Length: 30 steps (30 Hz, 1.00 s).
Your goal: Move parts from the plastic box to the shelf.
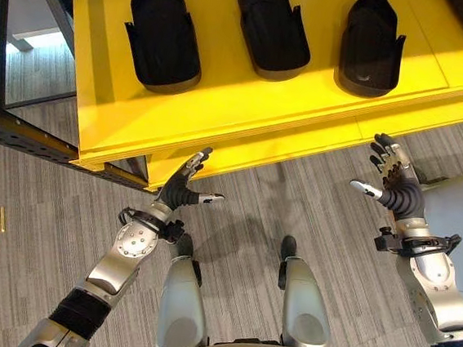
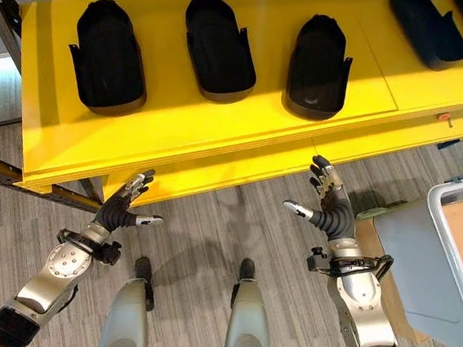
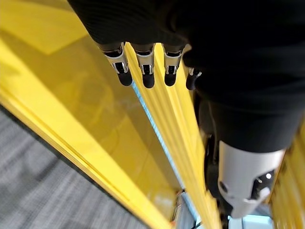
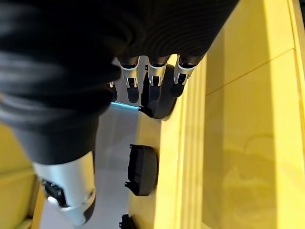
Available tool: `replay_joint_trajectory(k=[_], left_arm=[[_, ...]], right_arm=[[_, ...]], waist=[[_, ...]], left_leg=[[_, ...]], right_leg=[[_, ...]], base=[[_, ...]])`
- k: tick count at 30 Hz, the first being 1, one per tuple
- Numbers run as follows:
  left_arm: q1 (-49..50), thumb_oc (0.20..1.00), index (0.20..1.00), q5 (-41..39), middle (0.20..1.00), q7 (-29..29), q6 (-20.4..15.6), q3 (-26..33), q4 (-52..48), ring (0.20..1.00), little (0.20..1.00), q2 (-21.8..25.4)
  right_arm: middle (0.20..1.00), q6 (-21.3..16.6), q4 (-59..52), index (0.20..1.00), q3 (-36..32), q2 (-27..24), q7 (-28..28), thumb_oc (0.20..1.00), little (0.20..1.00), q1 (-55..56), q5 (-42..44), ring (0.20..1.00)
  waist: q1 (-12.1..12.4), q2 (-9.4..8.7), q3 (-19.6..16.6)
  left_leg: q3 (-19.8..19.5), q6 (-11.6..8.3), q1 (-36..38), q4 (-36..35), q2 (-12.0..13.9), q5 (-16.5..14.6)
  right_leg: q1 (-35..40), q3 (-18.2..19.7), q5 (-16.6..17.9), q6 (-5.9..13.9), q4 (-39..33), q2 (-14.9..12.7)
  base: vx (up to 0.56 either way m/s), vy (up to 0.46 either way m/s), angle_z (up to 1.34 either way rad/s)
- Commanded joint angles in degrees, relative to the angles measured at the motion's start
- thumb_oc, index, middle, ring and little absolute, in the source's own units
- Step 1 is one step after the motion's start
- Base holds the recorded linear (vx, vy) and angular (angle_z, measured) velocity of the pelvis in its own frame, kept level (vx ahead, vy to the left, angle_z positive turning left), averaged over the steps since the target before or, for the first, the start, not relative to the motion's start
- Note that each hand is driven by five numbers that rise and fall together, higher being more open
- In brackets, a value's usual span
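While both my hands are hanging empty in front of the yellow shelf (image 2: 218,143), the job is looking partly done. Three black parts are sitting in a row on the shelf top: one at my left (image 2: 107,55), one in the middle (image 2: 219,48), and one to the right of it (image 2: 317,67), with another dark part (image 2: 430,29) farther right near the corner. My left hand (image 2: 123,204) is hovering just below the shelf's front edge, fingers straight and spread, holding nothing. My right hand (image 2: 327,201) is raised near the same edge, fingers likewise apart and empty. The plastic box (image 2: 454,244) is waiting at my right, its pale rim showing; I cannot tell whether parts are lying inside. I am judging that a trip back to the box is coming next, if any remain.
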Motion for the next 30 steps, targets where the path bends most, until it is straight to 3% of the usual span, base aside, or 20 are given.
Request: replay_joint_trajectory(k=[1, 4, 8, 10, 11, 12, 14, 15, 16, 17, 18, 20, 21, 22, 23, 28, 30], left_arm=[[2.91, 1.000, 1.000, -4.20, 1.000, -1.82, -5.71, 2.37, -6.95, 1.000, 1.000, 1.93], [5.65, 1.000, 1.000, -7.52, 1.000, -2.78, -6.56, 4.48, -8.00, 1.000, 1.000, 0.82], [6.79, 1.000, 1.000, -7.61, 1.000, -3.81, -6.80, 4.50, -8.80, 1.000, 1.000, 0.64], [6.66, 1.000, 1.000, -7.65, 1.000, -4.72, -6.87, 4.09, -9.26, 1.000, 1.000, 0.63], [6.52, 1.000, 1.000, -7.87, 1.000, -4.88, -6.89, 4.06, -9.09, 1.000, 1.000, 0.29], [6.14, 1.000, 1.000, -7.41, 1.000, -4.85, -6.92, 3.85, -8.89, 1.000, 1.000, 0.02], [6.03, 1.000, 1.000, -7.85, 1.000, -5.37, -6.92, 3.72, -9.01, 1.000, 1.000, -0.20], [5.94, 1.000, 1.000, -7.96, 1.000, -5.22, -6.91, 3.81, -9.03, 1.000, 1.000, -0.18], [5.38, 1.000, 1.000, -7.47, 1.000, -5.09, -6.67, 3.26, -8.70, 1.000, 1.000, -0.91], [5.33, 1.000, 1.000, -7.46, 1.000, -5.07, -6.67, 3.22, -8.67, 1.000, 1.000, -0.90], [4.61, 1.000, 1.000, -6.39, 1.000, -5.37, -6.26, 2.25, -7.98, 1.000, 1.000, -1.17], [4.76, 1.000, 1.000, -6.40, 1.000, -5.64, -6.34, 2.12, -7.64, 1.000, 1.000, -1.35], [5.26, 1.000, 1.000, -6.36, 1.000, -5.74, -6.28, 1.92, -7.05, 1.000, 1.000, -1.46], [4.14, 1.000, 1.000, -6.80, 1.000, -5.56, -6.23, 1.19, -5.93, 1.000, 1.000, -1.75], [4.25, 1.000, 1.000, -6.90, 1.000, -5.56, -6.37, 1.14, -5.59, 1.000, 1.000, -1.83], [4.68, 1.000, 1.000, -7.28, 1.000, -4.19, -6.62, 2.06, -5.26, 1.000, 1.000, -2.07], [4.69, 1.000, 1.000, -6.05, 1.000, -2.64, -6.78, 2.68, -4.46, 1.000, 1.000, -2.05]], right_arm=[[1.000, -4.83, -3.00, 1.000, -1.62, -0.60, 0.88, 1.000, 1.000, 0.24, 1.50, 1.000], [1.000, -4.56, -2.56, 1.000, -1.51, -2.42, 2.58, 1.000, 1.000, 1.34, 2.16, 1.000], [1.000, -4.91, -2.75, 1.000, -2.84, -3.41, 4.23, 1.000, 1.000, 3.55, 4.19, 1.000], [1.000, -5.24, -2.71, 1.000, -4.19, -3.90, 4.72, 1.000, 1.000, 5.84, 4.68, 1.000], [1.000, -5.42, -2.76, 1.000, -4.98, -3.95, 4.89, 1.000, 1.000, 6.96, 4.99, 1.000], [1.000, -5.61, -2.88, 1.000, -6.03, -4.19, 4.95, 1.000, 1.000, 8.15, 4.88, 1.000], [1.000, -5.24, -2.80, 1.000, -6.32, -4.08, 5.28, 1.000, 1.000, 9.50, 4.78, 1.000], [1.000, -4.87, -2.77, 1.000, -6.05, -3.92, 5.71, 1.000, 1.000, 9.68, 4.53, 1.000], [1.000, -4.49, -2.75, 1.000, -5.98, -3.02, 6.44, 1.000, 1.000, 9.56, 4.27, 1.000], [1.000, -4.50, -2.75, 1.000, -6.01, -3.00, 6.45, 1.000, 1.000, 9.57, 4.27, 1.000], [1.000, -4.59, -2.43, 1.000, -5.56, -2.33, 6.09, 1.000, 1.000, 8.77, 3.89, 1.000], [1.000, -4.50, -2.02, 1.000, -4.79, -1.64, 6.04, 1.000, 1.000, 8.28, 4.02, 1.000], [1.000, -4.29, -1.91, 1.000, -3.26, -0.15, 6.62, 1.000, 1.000, 7.72, 4.29, 1.000], [1.000, -4.24, -1.62, 1.000, -2.56, 0.71, 6.67, 1.000, 1.000, 7.32, 4.36, 1.000], [1.000, -3.78, -1.51, 1.000, -2.01, 1.32, 7.30, 1.000, 1.000, 7.75, 5.12, 1.000], [1.000, -2.79, 0.20, 1.000, 1.50, 2.67, 7.32, 1.000, 1.000, 5.40, 4.53, 1.000], [1.000, -2.44, 0.72, 1.000, 2.94, 3.60, 7.16, 1.000, 1.000, 4.33, 4.34, 1.000]], waist=[[0.10, 0.23, -5.35], [0.93, 0.68, -6.50], [0.97, 1.31, -7.14], [1.32, 1.56, -7.08], [0.91, 1.37, -6.70], [0.03, 1.03, -6.32], [-0.10, 0.27, -5.72], [0.55, 0.12, -5.20], [1.97, -0.32, -4.89], [1.86, -0.33, -4.88], [2.83, -0.05, -4.89], [3.54, -0.36, -5.49], [4.25, -0.98, -6.39], [3.59, -1.69, -6.76], [2.91, -1.95, -7.44], [3.61, -2.79, -8.80], [3.97, -3.23, -8.21]], left_leg=[[-3.09, 0.87, 0.61, -6.80, 4.24, 6.30], [-3.66, 0.42, 3.86, -10.90, 6.84, 9.65], [-3.82, 0.02, 5.22, -14.19, 7.95, 12.77], [-3.46, 0.01, 4.62, -13.17, 8.36, 15.77], [-1.56, 0.44, 3.74, -10.88, 8.26, 15.07], [3.30, 1.05, 1.94, -5.62, 8.90, 14.89], [3.90, 1.75, 1.12, 1.42, 6.26, 9.12], [2.89, 3.13, -0.33, 3.76, 2.79, 7.29], [0.45, 4.33, -4.16, 6.22, -7.14, 3.43], [0.36, 4.40, -4.19, 6.30, -7.26, 3.36], [0.87, 5.18, -5.64, 2.75, -11.32, 5.43], [2.07, 5.41, -5.68, -0.97, -11.57, 8.12], [-0.86, 7.02, -1.95, -4.44, -13.06, 6.41], [-1.49, 7.33, -1.73, -5.46, -13.85, 6.67], [0.31, 7.77, -0.87, -6.16, -13.23, 6.21], [1.63, 9.29, 0.69, -6.85, -13.23, 3.96], [2.08, 10.55, 2.85, -6.89, -13.50, 1.95]], right_leg=[[2.98, 0.19, 1.14, -1.27, -2.17, 2.02], [3.93, -0.23, -2.21, -2.83, 0.27, 4.78], [4.60, -0.89, -4.52, -4.52, 1.87, 6.64], [5.91, -2.68, -5.57, -6.31, 1.70, 8.36], [7.25, -3.85, -6.14, -7.06, 1.22, 8.22], [8.31, -5.47, -6.09, -8.13, 0.76, 8.06], [9.72, -5.62, -6.99, -8.44, 0.06, 7.48], [9.59, -5.81, -5.17, -8.53, -1.17, 7.36], [11.48, -6.05, -4.09, -8.39, -4.86, 7.07], [11.58, -6.18, -4.13, -8.33, -4.93, 6.99], [12.37, -6.81, -3.66, -8.20, -6.19, 8.55], [13.87, -7.08, -3.58, -8.03, -8.09, 9.40], [14.25, -6.41, -3.94, -7.26, -7.46, 9.39], [14.55, -6.75, -3.59, -6.91, -7.70, 8.53], [14.87, -6.60, -3.28, -6.26, -8.56, 7.62], [14.66, -5.31, -2.56, -4.48, -8.62, 5.99], [12.22, -5.63, -1.32, -2.58, -1.21, 5.26]], base=[[0.07, -0.118, -0.06], [0.05, -0.182, -0.10], [0.02, -0.119, 0.23], [0.01, -0.248, 0.23], [0.00, -0.301, 0.61], [0.06, -0.216, 1.29], [0.00, -0.127, 1.79], [-0.08, -0.031, 0.93], [-0.05, 0.023, 0.15], [0.09, -0.009, -0.11], [0.08, -0.015, -0.11], [0.17, 0.036, -0.14], [0.26, 0.140, -0.71], [0.30, 0.219, -1.49], [0.18, 0.153, -1.14], [0.12, 0.115, -0.14], [0.07, 0.085, -0.33]])
